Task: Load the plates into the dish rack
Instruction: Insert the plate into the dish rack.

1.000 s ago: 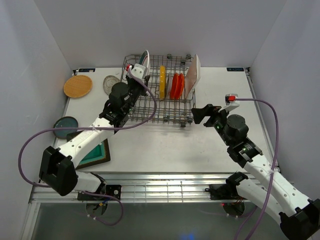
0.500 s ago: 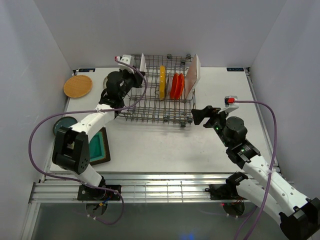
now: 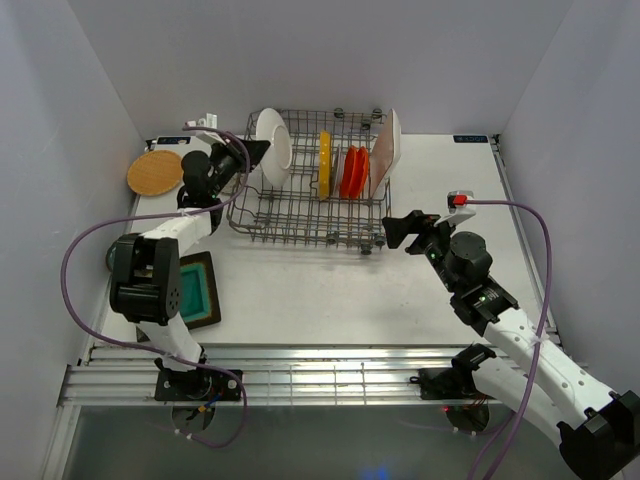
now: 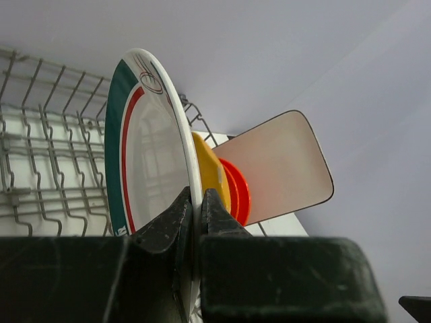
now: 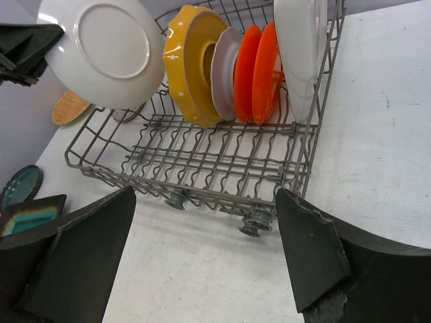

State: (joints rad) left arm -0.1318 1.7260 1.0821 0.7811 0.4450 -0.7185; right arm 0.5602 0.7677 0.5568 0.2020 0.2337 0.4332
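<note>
My left gripper (image 3: 253,152) is shut on the rim of a white green-rimmed plate (image 3: 272,146), holding it on edge over the left end of the grey wire dish rack (image 3: 310,215). In the left wrist view both fingers pinch the plate (image 4: 151,148) at its edge. Standing in the rack are a yellow plate (image 3: 324,165), orange-red plates (image 3: 352,172) and a white rectangular plate (image 3: 388,145); a pale grey plate (image 5: 225,70) stands between yellow and orange. My right gripper (image 3: 400,228) hangs open and empty off the rack's front right corner.
A wooden plate (image 3: 156,172) lies at the back left. A square teal brown-rimmed plate (image 3: 195,290) lies front left beside my left arm. A dark teal round plate (image 5: 20,185) shows left of it in the right wrist view.
My left arm has swung left, from over the rack to beside its left end, and turned the held plate so its white back faces right. The right arm has barely moved.
</note>
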